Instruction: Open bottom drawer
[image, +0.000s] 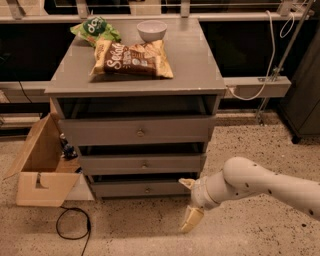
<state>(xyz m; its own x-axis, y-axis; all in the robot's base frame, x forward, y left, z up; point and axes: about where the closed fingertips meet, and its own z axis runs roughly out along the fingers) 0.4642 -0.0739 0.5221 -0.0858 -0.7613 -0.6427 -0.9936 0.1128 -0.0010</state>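
Gaping empty claw (189, 201) beside bottom drawer (131, 189)

— Bottom drawer (120, 189)?
— Grey, slim flat front, tiny round knob (147, 190) at centre. Lowest of three, level, near the floor. Looks pushed in.
— Gripper (189, 201)?
— Just beside the front's right end, low, fingers spread apart, clear of the knob.

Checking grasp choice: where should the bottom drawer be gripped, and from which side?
Probably the small round knob centred on the flat front of the bottom drawer, coming straight from the front. The gripper hangs low, right of it.
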